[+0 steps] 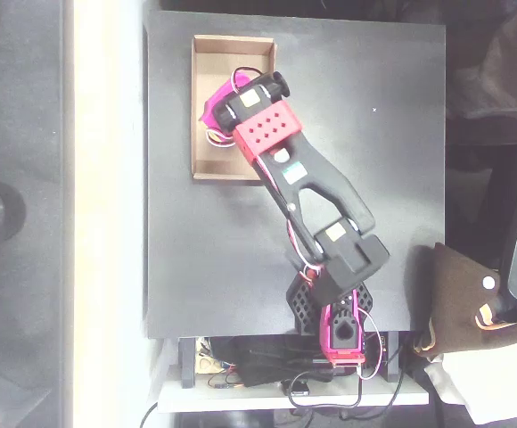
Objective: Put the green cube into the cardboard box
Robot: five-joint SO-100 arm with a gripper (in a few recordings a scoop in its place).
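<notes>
**Arm reaches over the box, cube hidden from above**

Black and matte, the surface [374, 178] takes up the middle of the overhead view, with a pale floor strip running along its nine o'clock edge and dark grey flooring beyond that. Toward four o'clock sits a brown, leathery item [459, 299] beside the surface, and a tangle of cables [267, 370] lies at six o'clock behind the arm's base.

Overhead view: the cardboard box [207, 107] lies toward eleven o'clock on the surface, long side running twelve to six. The black and pink arm [316, 192] stretches from its base at six o'clock up to the box, and its wrist covers the box's three o'clock half. The fingers [212, 114] sit beneath the wrist, over the box floor; I cannot tell whether they are spread or pinching anything. The green cube cannot be seen anywhere on the surface, so it is probably under the wrist, either held or already dropped in the box.

By that reading the task is near its end: what remains is the release, if not done, and pulling the arm clear
</notes>
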